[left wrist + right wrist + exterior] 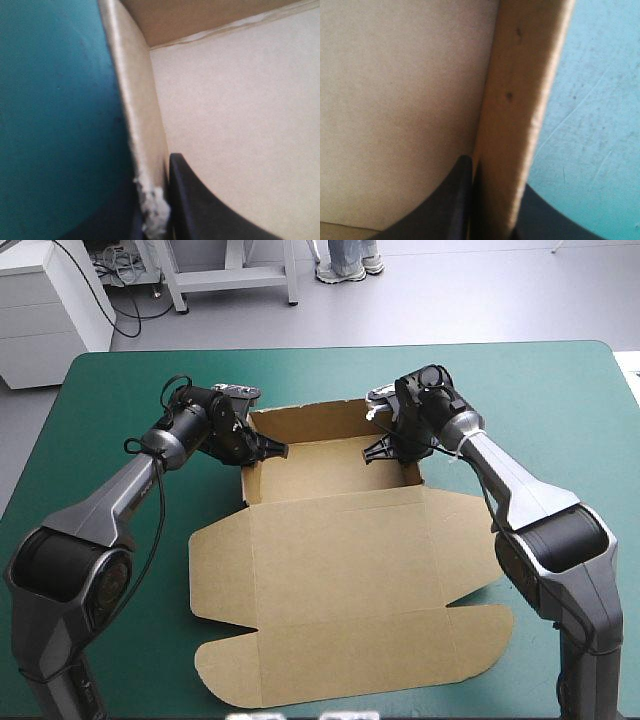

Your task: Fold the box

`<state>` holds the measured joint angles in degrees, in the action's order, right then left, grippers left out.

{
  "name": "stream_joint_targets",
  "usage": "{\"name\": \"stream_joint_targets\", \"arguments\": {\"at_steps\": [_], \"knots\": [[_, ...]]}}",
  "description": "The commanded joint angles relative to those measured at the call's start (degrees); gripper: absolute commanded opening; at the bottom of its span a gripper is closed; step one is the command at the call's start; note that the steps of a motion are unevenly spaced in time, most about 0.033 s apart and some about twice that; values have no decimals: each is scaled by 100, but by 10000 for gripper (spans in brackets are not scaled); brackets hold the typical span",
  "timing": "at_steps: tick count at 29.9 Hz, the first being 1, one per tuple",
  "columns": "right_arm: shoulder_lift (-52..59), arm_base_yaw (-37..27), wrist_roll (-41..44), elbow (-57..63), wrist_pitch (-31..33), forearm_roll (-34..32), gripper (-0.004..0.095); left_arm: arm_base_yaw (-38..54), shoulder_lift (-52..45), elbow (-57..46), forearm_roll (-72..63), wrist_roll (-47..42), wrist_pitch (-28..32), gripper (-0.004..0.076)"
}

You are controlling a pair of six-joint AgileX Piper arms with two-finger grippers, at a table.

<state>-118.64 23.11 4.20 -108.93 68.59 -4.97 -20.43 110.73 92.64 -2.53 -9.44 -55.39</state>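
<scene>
While the box (340,580) lies in the middle of the tabletop (560,390), its far part stands as a shallow tray and its lid (345,640) is flat toward the near edge. The left gripper (268,450) is opening, its fingers loosely astride the left wall (246,480) of the tray. In the left wrist view the board stands between its fingers (200,210), one inside the tray and one on the teal-green side. The right gripper (382,450) straddles the right wall (418,478) in the same manner, the wall edge loose between its opening fingers (455,200). The step in hand seems to be the setting of the two side walls, so that they stay upright against the far wall (310,422). The next move probably calls for both arms to work together and press each wall straight into its place, without pulling the tray sideways. If only one side pulls, the light board may slide or bend. No other thing is near the box. The right arm reaches over the right flap (465,530) of the lid, which could catch when the lid is to be lifted.
</scene>
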Motion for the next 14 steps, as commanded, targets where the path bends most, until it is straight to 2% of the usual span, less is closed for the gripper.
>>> {"name": "stream_joint_targets", "arguments": {"at_steps": [1,3,7,11,14], "knots": [[200,-56,-279,-168,-250,316,301,-91,-44,202,-34,303,-447,157],[210,-98,-239,-252,-202,497,398,-91,-44,415,-34,303,-710,250],[210,-109,-238,-545,-25,497,431,-91,-44,850,-34,183,-1102,368],[210,-109,-238,-1057,314,437,431,-91,-44,1367,-23,110,-1369,374],[261,-109,-228,-1323,314,437,431,-91,-44,1733,13,110,-1698,375]]}}
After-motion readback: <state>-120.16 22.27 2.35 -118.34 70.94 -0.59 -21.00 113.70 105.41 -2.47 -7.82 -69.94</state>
